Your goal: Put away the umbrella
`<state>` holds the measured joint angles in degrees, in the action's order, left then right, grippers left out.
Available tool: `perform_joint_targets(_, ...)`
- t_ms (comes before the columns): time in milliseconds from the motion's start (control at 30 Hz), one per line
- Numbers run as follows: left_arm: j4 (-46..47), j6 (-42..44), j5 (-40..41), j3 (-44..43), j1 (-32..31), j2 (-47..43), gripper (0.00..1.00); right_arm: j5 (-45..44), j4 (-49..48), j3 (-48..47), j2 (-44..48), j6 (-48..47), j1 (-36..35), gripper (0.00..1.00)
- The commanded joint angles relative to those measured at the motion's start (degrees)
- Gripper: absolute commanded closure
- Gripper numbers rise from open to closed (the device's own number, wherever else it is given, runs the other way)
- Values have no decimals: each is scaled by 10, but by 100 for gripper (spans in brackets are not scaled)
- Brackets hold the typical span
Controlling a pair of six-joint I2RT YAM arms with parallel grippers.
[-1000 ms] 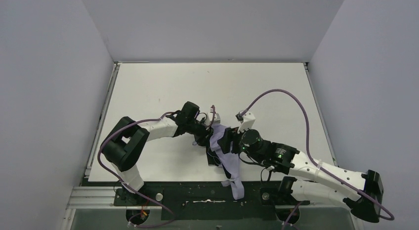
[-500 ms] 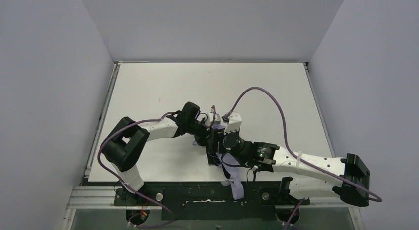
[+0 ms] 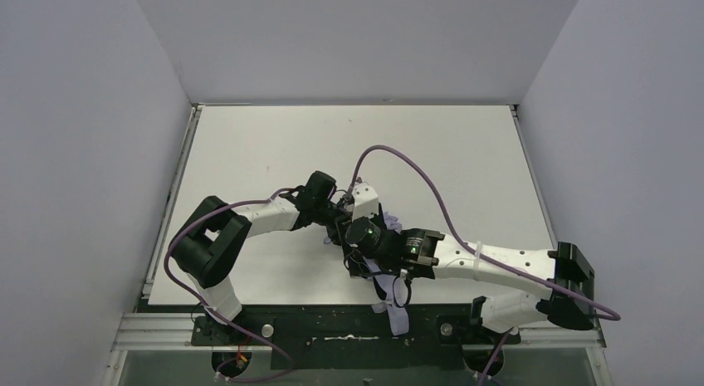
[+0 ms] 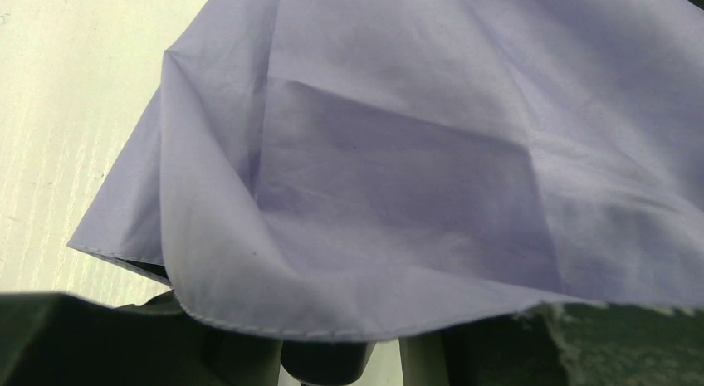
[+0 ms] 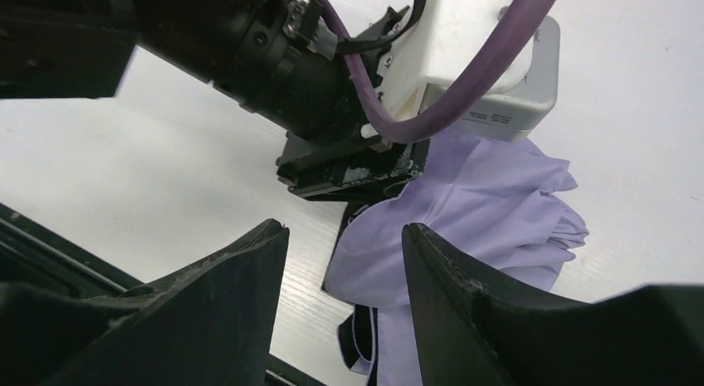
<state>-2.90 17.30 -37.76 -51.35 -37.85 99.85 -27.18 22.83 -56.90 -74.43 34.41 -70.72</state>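
**K:** Two arms meet mid-surface. Right fingers (image 5: 257, 257) stand apart, with a clear gap and nothing in it.

**M:** Umbrella?

**K:** The umbrella (image 5: 481, 203) is just past the right fingertips, seen through that gap. It's a bunch of lavender fabric on the white surface (image 5: 166, 141). No contact with the right fingers that I can see.

**M:** Left side?

**K:** Left fingers (image 5: 353, 172) come at the same bundle from the opposite side, and the fabric starts right at their tips. In the left wrist view the cloth drapes over them and fills nearly the whole view. Can't tell if they're clamped on it or only sitting under it.

**M:** Top view any help?

**K:** Not much. The right wrist sits over the left fingers and hides the contact point. A bit of fabric pokes out beside the right wrist. One lavender strip runs back from the fingers toward the arm bases and hangs past the surface's near edge.

**M:** Anything else close to the fingers?

**K:** A purple cable (image 5: 432, 112) crosses the white housing (image 5: 498, 66) behind the left fingers, right above the bunched cloth.
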Motion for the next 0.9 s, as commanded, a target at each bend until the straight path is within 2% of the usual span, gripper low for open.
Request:
perform_joint_targets(0, -3, 19, 31, -6, -2, -6, 100, -35, 48, -32, -23, -12, -6, 47)
perform_joint_targets(267, -4, 20, 30, -6, -2, -4, 100, -58, 56, -38, -58, -18, -6, 57)
perform_joint_targets(533, -6, 20, 32, -7, -2, -4, 100, -120, 104, -17, -23, 22, -5, 88)
perform_joint_targets(600, -7, 20, 32, -7, -2, -3, 100, -127, 108, -2, 0, 35, -2, 98)
perform_joint_targets(867, -10, 20, 39, -9, -2, -1, 100, -119, 160, 31, 80, 82, 4, 100)
